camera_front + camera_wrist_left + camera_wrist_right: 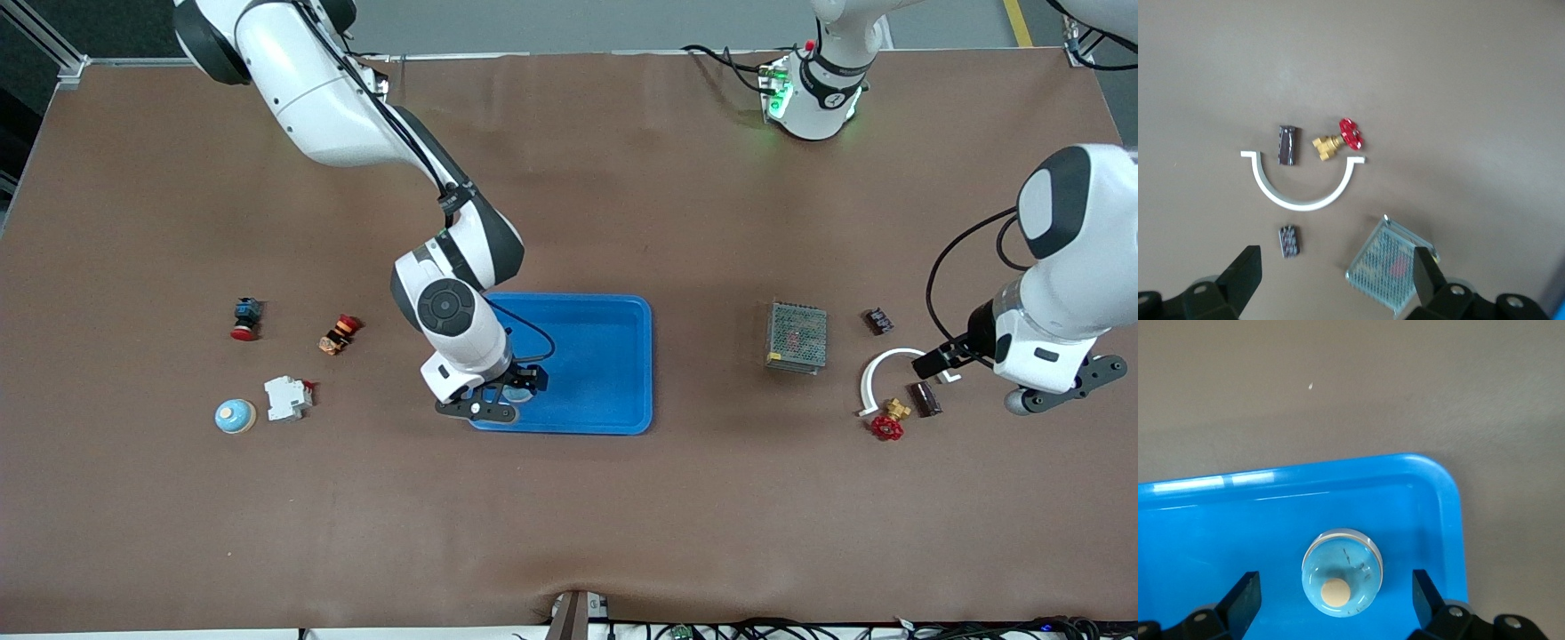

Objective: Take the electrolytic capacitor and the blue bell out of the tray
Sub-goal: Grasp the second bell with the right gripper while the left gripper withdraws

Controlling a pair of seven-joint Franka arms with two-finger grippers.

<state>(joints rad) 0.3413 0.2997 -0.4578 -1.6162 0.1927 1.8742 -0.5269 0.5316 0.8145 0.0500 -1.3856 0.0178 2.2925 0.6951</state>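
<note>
Blue bell [1341, 573] sits in the tray [1451, 513] near its corner, centred between my right gripper [1337, 593] fingers, spread wide. I should descend straight, clearing the rim, then close evenly. My left gripper [1338, 277] moves open over the white clip [1301, 193]

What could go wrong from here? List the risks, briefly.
The open right gripper straddles the blue bell close to the corner rim of the tray: one finger could strike the rim. The bell's smooth dome may slip out when squeezed. The left gripper, open, moves over the white half-ring.
</note>
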